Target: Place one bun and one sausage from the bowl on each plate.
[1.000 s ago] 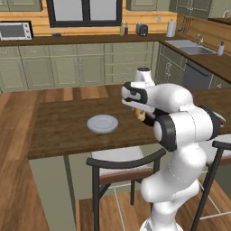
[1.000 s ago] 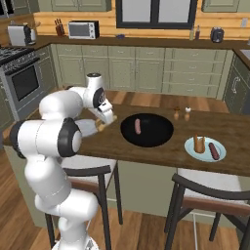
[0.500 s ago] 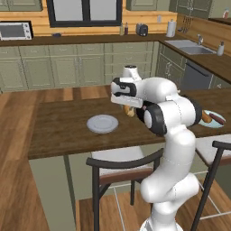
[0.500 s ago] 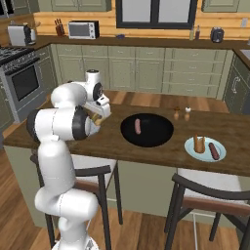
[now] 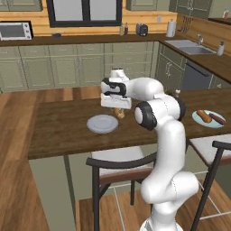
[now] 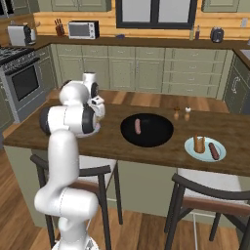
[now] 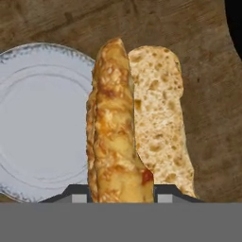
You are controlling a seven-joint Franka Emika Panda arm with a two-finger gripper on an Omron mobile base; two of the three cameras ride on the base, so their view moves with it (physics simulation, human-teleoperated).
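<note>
Even, bright, diffuse rendered light fills my kitchen, with no strong source apparent. My arm [image 5: 155, 113] casts only a faint shadow on the wooden counter [image 5: 63, 128]. No glare. My base views are soft and low-resolution; the bun [image 7: 118, 132] I hold appears coarse and blurred up close.

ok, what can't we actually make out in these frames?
- Gripper fingertips: hand view, mostly cut off by the bottom edge and covered by the bun it holds.
- Grey plate: in the right base view, hidden behind the arm.
- Bun's height above the counter: can't be judged.
- Two small items behind the bowl: too small to identify.
</note>
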